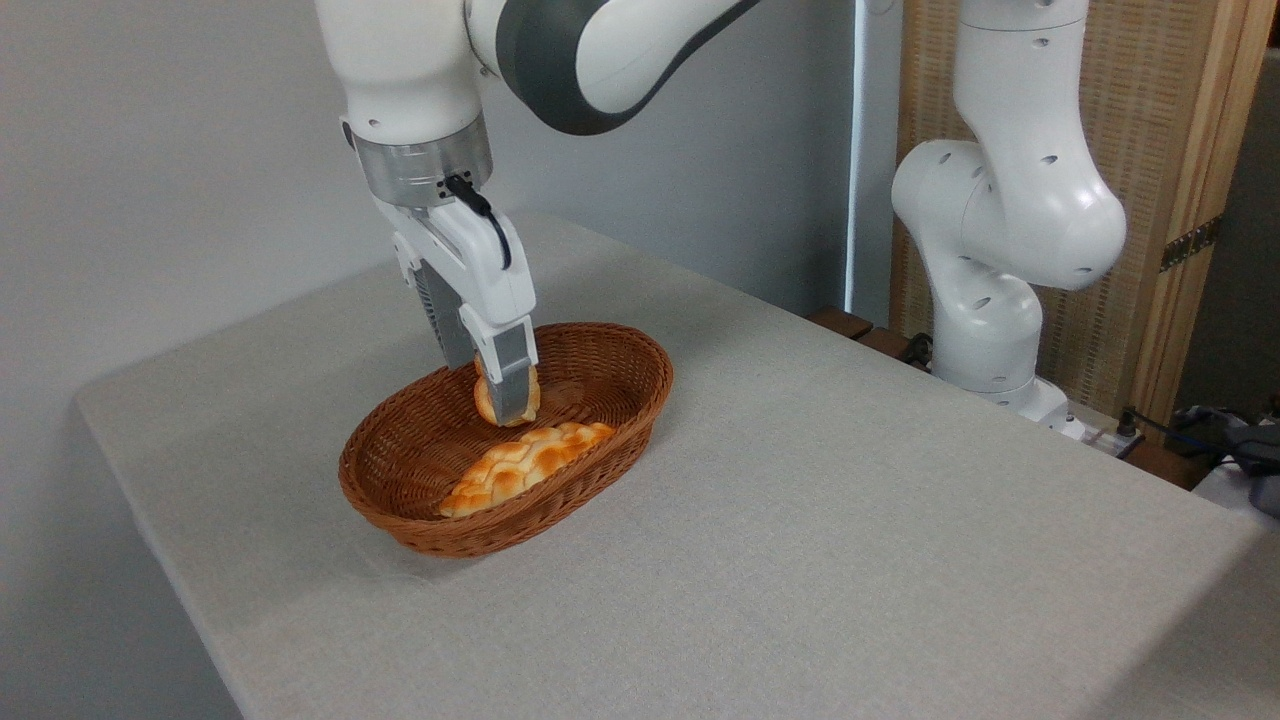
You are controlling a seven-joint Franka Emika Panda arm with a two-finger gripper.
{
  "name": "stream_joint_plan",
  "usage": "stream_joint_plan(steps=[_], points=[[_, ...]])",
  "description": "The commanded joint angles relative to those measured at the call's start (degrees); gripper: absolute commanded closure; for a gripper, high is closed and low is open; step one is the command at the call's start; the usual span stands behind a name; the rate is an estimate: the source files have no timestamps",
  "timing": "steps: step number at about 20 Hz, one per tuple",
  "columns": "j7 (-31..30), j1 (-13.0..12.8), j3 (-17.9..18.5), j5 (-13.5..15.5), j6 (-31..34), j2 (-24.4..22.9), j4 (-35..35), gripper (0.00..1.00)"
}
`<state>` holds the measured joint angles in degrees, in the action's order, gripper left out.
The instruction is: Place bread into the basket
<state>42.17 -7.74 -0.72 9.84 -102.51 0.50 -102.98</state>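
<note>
The oval reddish-brown wicker basket (620,400) sits on the grey tablecloth, left of centre. A long braided golden loaf (525,465) lies inside it along the near wall. My gripper (503,398) reaches down into the basket from above, open at a small round bun (485,402). The bun is in the basket, behind the loaf's far end. The near finger (512,375) covers most of the bun.
The arm's white base (990,330) stands at the table's back right, before a wooden screen (1180,130). Cables and dark objects lie off the table's right edge (1230,440). A grey wall runs behind the table on the left.
</note>
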Motion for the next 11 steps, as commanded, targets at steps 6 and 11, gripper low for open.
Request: stream_joint_plan(steps=[6, 11], points=[[-1.2, -0.4, 5.6, -3.3, 1.4, -1.6, 2.1, 0.00], [-1.1, -0.4, 5.9, -5.0, 1.4, -1.6, 2.1, 0.00]])
